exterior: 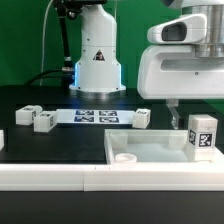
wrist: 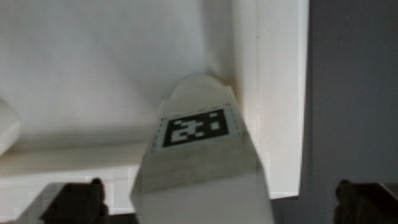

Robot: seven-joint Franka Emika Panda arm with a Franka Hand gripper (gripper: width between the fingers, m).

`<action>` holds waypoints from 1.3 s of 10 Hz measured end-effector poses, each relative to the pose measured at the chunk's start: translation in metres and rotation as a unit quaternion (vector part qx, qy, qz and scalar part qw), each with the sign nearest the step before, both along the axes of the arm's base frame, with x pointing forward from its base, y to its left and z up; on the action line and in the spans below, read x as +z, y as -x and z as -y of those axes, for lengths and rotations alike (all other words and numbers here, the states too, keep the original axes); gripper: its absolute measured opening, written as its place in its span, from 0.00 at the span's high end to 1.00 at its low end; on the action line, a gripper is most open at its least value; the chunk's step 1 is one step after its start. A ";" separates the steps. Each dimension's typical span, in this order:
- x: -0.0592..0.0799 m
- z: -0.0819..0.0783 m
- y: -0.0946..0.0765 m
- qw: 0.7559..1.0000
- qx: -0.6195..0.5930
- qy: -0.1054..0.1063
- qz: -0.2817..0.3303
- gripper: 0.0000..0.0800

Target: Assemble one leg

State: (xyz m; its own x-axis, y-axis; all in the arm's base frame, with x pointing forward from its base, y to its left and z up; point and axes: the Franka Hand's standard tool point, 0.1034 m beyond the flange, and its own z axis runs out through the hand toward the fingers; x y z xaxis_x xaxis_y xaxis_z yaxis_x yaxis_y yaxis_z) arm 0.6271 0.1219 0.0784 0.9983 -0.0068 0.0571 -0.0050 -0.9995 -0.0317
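Note:
A white leg (exterior: 202, 135) with a black-and-white tag stands upright in the near corner of the white rimmed tabletop (exterior: 150, 170), at the exterior view's right. My gripper (exterior: 196, 112) hangs right over it, with one finger (exterior: 172, 117) showing beside it. In the wrist view the leg (wrist: 199, 150) stands tag-up between my fingers (wrist: 80, 202), against the tabletop's corner rim (wrist: 267, 60). My gripper (wrist: 222, 206) is open, and a gap shows between the leg and each finger.
Two more white legs (exterior: 24, 114) (exterior: 44, 121) lie at the exterior view's left and another (exterior: 143, 118) sits behind the tabletop. The marker board (exterior: 97, 115) lies before the robot base (exterior: 96, 60). A round fitting (exterior: 125, 157) sits on the tabletop.

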 end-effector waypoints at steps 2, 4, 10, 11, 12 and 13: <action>0.000 0.000 0.000 1.000 -0.001 0.000 0.000 0.31; 0.000 0.001 0.000 1.000 -0.001 0.000 0.000 0.55; 0.002 0.004 -0.002 0.984 -0.177 -0.016 -0.005 0.64; 0.002 0.005 -0.002 0.973 -0.230 -0.019 -0.007 0.64; 0.002 0.006 -0.001 0.958 -0.285 -0.022 -0.010 0.64; 0.001 0.006 0.000 0.944 -0.329 -0.025 -0.011 0.64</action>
